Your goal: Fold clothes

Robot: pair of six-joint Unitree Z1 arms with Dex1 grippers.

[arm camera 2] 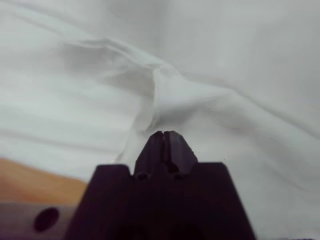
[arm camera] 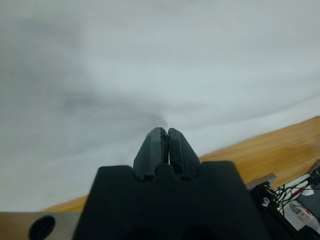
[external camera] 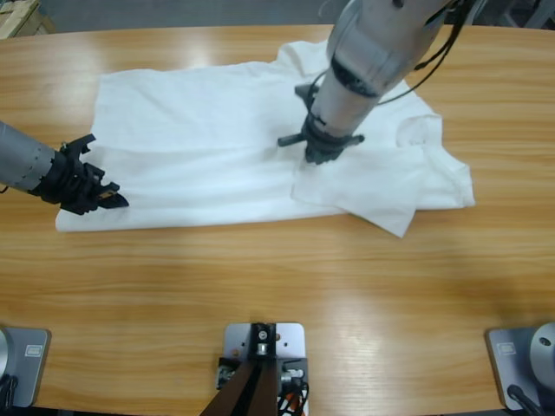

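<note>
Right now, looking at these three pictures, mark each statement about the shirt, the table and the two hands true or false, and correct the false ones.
1. The shirt lies on a wooden table. True.
2. The shirt is blue. False: it is white.
3. The right hand is wide open. False: its jaws are shut, with cloth bunched at their tips.
4. The left hand is at the shirt's edge. True.
5. One side of the shirt is folded over onto itself. True.
</note>
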